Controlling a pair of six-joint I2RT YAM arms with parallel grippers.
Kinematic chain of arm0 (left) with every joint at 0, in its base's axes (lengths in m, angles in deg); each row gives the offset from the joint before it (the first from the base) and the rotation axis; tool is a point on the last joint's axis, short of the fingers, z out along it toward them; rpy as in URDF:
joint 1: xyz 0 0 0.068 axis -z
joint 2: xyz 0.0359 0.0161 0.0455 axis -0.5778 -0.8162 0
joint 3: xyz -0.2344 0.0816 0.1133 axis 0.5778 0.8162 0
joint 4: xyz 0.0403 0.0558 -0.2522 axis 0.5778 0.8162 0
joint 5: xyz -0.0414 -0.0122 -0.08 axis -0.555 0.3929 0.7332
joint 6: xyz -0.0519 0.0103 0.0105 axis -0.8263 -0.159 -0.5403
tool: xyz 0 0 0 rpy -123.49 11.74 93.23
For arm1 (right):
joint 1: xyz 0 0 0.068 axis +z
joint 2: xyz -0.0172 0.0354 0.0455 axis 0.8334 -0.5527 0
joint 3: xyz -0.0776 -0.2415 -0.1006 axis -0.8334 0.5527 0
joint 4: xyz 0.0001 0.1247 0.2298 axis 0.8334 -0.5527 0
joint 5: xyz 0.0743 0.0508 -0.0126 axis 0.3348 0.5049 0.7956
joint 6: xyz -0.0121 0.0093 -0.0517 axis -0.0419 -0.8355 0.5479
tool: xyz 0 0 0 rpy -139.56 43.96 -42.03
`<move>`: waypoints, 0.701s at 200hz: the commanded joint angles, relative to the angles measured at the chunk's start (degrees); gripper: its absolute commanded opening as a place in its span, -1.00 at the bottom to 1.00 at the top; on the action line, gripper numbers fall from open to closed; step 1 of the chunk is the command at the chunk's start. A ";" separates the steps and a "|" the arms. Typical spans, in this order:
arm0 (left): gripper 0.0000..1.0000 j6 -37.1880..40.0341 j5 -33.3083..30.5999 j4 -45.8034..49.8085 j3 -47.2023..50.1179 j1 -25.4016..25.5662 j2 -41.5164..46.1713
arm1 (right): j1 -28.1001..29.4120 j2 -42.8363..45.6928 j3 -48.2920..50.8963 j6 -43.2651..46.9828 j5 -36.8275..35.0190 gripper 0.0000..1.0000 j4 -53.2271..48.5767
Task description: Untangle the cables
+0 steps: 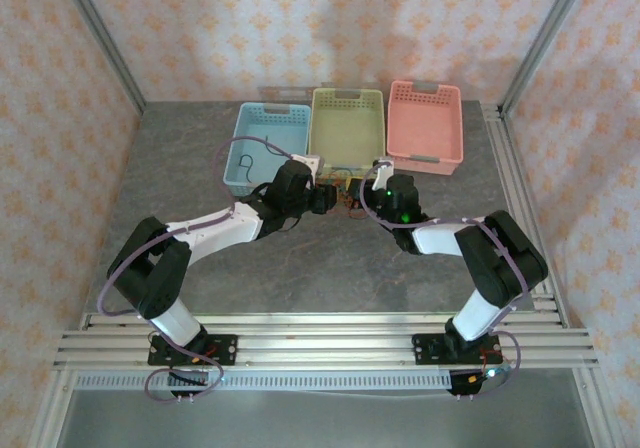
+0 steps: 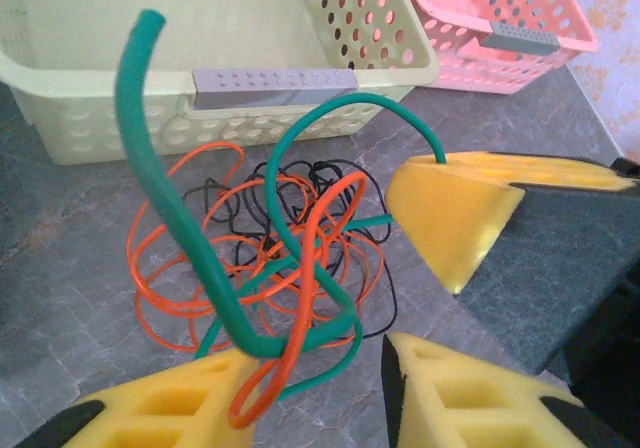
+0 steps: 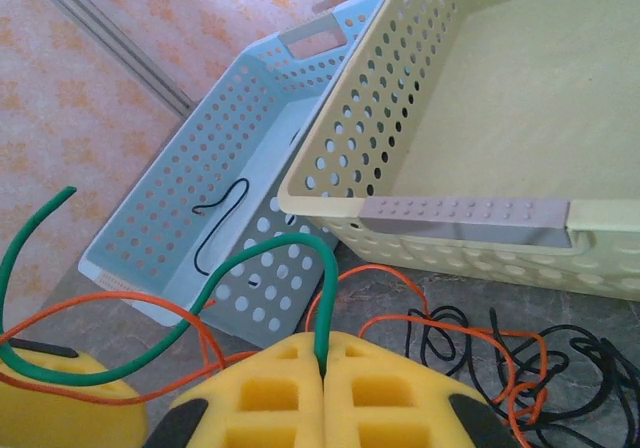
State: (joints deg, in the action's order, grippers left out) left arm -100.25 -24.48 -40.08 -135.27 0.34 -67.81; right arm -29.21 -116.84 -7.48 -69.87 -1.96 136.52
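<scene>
The cables (image 2: 250, 228) lie in a tangle of thin orange and black wires on the grey table, just in front of the pale yellow basket (image 2: 90, 118). A thicker green cable (image 2: 170, 208) and a thick orange one (image 2: 305, 268) loop up out of it. My left gripper (image 2: 325, 360) is open, its yellow fingers apart, and the green and orange loops cross over the left finger (image 2: 170, 408). My right gripper (image 3: 322, 346) is shut on the green cable (image 3: 250, 253), whose end arches up from the pads. In the top view both grippers (image 1: 325, 200) (image 1: 368, 200) meet over the tangle (image 1: 347, 200).
Three baskets stand in a row behind the tangle: blue (image 1: 240, 148), pale yellow (image 1: 347, 93) and pink (image 1: 425, 88). Two black wires lie inside the blue basket (image 3: 150, 228). Open grey table stretches toward the arm bases.
</scene>
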 commanded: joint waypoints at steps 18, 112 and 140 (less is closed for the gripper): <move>-0.80 0.56 0.00 0.14 -1.63 0.02 -0.37 | 0.97 -0.31 -2.12 1.76 0.56 -1.00 0.48; -1.00 0.07 -3.90 2.30 -1.93 -0.03 -0.02 | 0.96 1.63 -2.02 3.08 -12.91 -1.00 -7.32; -1.00 -0.69 -7.40 3.67 -1.86 -0.17 0.41 | 0.94 2.39 -1.95 3.26 -17.91 -1.00 -9.71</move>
State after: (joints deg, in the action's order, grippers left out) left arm -100.23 -27.39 -38.89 -135.42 0.34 -67.81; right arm -28.38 -116.82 -8.09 -67.75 -13.17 129.83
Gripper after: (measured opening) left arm 0.043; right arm 0.046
